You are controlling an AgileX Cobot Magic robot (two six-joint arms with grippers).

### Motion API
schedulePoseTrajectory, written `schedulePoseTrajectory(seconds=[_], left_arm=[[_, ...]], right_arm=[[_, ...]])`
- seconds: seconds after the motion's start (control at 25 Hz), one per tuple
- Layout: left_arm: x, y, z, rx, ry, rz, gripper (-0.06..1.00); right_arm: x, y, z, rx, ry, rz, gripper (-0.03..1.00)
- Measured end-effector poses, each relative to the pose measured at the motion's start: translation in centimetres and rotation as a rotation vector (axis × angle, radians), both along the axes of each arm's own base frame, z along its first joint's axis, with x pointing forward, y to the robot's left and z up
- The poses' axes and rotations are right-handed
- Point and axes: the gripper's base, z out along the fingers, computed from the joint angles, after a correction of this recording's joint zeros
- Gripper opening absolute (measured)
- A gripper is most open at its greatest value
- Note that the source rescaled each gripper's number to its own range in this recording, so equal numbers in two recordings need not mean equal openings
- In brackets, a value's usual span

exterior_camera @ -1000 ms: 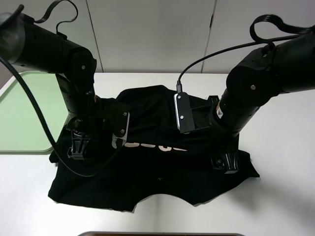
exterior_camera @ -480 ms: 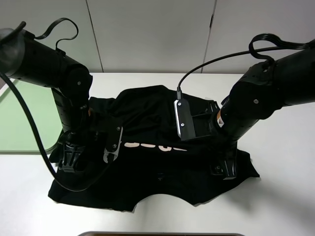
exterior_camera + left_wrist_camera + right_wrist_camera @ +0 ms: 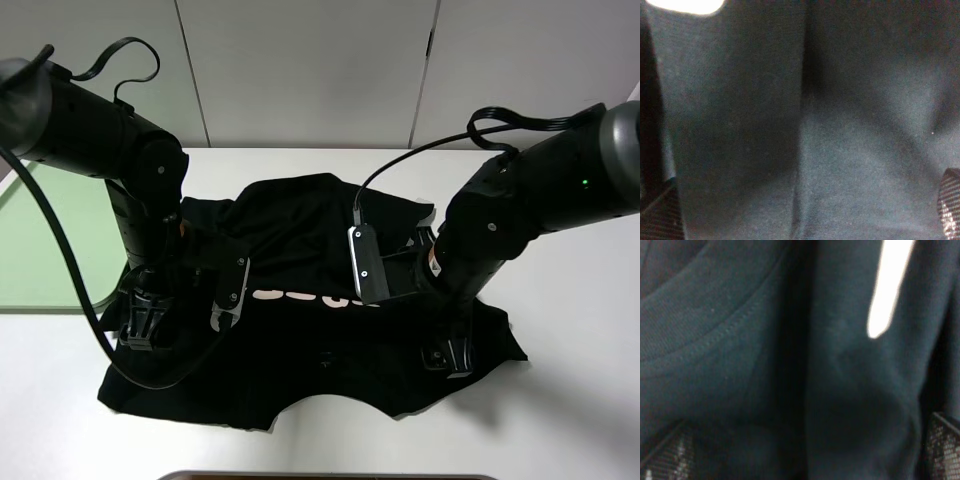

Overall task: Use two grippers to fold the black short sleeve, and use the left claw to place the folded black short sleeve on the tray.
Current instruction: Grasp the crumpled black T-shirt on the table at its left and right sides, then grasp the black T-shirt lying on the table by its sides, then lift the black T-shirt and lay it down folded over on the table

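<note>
The black T-shirt (image 3: 300,375) lies on the white table (image 3: 580,400), with one edge toward the wall and its wider part toward the camera. Its cloth is rumpled, and the far part looks bunched or folded over. The white lettering (image 3: 300,296) on it shows between the two arms.

The left claw (image 3: 140,320) is down on the left side of the shirt. In the left wrist view the claw (image 3: 802,210) stands wide, its two fingertips (image 3: 657,215) at opposite edges of the picture. Dark cloth fills the space between them and nothing is clamped.

The right claw (image 3: 447,355) is down on the right side of the shirt, near its edge. In the right wrist view this claw (image 3: 805,450) is wide too, with a stitched seam of the shirt and folds of cloth in front of it.

The pale green tray (image 3: 50,230) sits at the left end of the table, partly hidden behind the left arm. The shirt is on the table beside the tray, not in it, and the part of the tray that shows is plain green.
</note>
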Motion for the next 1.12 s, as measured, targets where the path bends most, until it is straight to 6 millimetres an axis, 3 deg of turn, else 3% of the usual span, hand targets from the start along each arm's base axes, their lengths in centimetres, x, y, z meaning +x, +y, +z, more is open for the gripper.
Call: schedulePoseTrajectory(seconds=[0.12,0.36,0.52,0.56,0.6,0.72,0.88,1.12], left_arm=[[0.04,-0.03,-0.01,-0.004,-0.005,0.0,0.98],[0.27,-0.2,-0.05,-0.022,-0.03,-0.002,0.89],[0.31,-0.22,-0.06,-0.024,-0.033,-0.003,0.67],[0.31,-0.22,-0.06,-0.024,-0.033,-0.003,0.67],[0.31,-0.22,-0.06,-0.024,-0.033,-0.003,0.56],[0.31,-0.22,-0.06,-0.024,-0.033,-0.003,0.35],[0.31,-0.22,-0.06,-0.024,-0.033,-0.003,0.05],[0.31,-0.22,-0.06,-0.024,-0.033,-0.003,0.0]], right_arm=[[0.04,0.04,-0.08,0.003,-0.002,0.001,0.98],[0.13,0.13,-0.14,0.011,-0.011,0.004,0.69],[0.14,0.14,-0.14,0.012,-0.012,0.004,0.44],[0.14,0.14,-0.14,0.012,-0.012,0.004,0.37],[0.14,0.14,-0.14,0.012,-0.012,0.004,0.3],[0.14,0.14,-0.14,0.011,-0.012,0.005,0.02],[0.15,0.13,-0.14,0.011,-0.012,0.006,0.01],[0.15,0.13,-0.14,0.011,-0.012,0.006,0.01]])
